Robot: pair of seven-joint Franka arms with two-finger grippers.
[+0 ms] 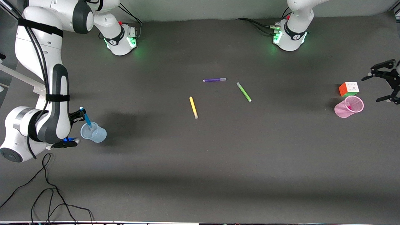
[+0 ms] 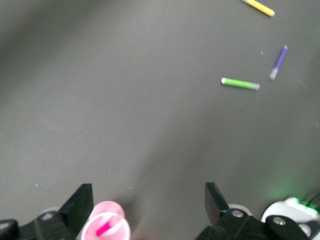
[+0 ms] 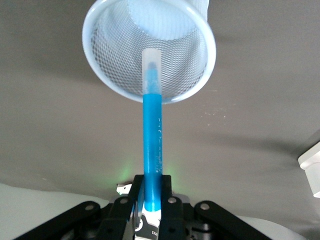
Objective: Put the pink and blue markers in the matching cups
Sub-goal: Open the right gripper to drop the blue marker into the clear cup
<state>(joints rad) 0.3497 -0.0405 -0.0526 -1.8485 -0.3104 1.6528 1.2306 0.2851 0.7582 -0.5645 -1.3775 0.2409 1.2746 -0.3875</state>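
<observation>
At the right arm's end of the table stands the pale blue cup (image 1: 93,132) (image 3: 150,47). My right gripper (image 1: 82,116) (image 3: 152,182) is shut on the blue marker (image 1: 86,118) (image 3: 152,145), held just above that cup. The marker's pale end points down into the cup's mouth. At the left arm's end, the pink marker (image 1: 348,106) (image 2: 104,229) rests inside the pink cup (image 1: 354,103) (image 2: 107,212). My left gripper (image 1: 371,90) (image 2: 150,205) hangs open beside and above the pink cup, with nothing between its fingers (image 2: 82,202).
A yellow pen (image 1: 193,107) (image 2: 259,7), a purple pen (image 1: 214,80) (image 2: 278,62) and a green pen (image 1: 243,91) (image 2: 240,83) lie mid-table. A multicoloured cube (image 1: 349,89) sits right next to the pink cup. Loose cables (image 1: 47,193) trail near the front edge at the right arm's end.
</observation>
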